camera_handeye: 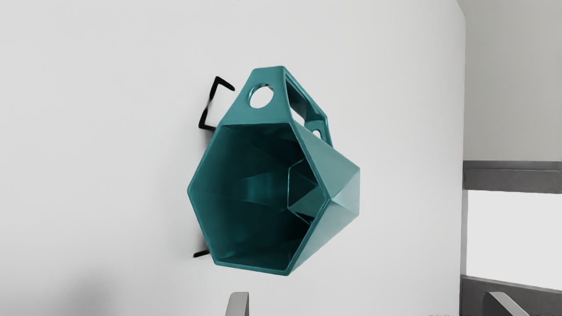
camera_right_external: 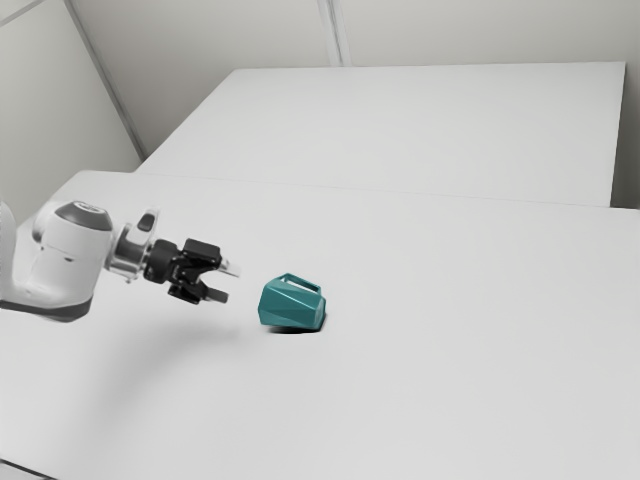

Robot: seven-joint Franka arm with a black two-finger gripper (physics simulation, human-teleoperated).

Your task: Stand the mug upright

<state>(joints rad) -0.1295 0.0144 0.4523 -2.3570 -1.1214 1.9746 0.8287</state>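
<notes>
My gripper (camera_right_external: pixel 224 283) is held above the table with its two fingers apart and nothing between them. The teal faceted mug (camera_right_external: pixel 291 304) lies on its side, a short gap beyond the fingertips toward the exterior view's right. Its handle points up and away from the table. In the wrist view the open mouth of the mug (camera_handeye: pixel 250 193) faces my hand, showing the dark inside, and the gripper (camera_handeye: pixel 366 303) has its fingertips spread wide, not touching the mug.
The white table (camera_right_external: pixel 430 380) extends around the mug. Behind it stands another white surface (camera_right_external: pixel 430 130), with pale walls beyond. A dark thin line (camera_right_external: pixel 28 469) crosses the near corner at the exterior view's left.
</notes>
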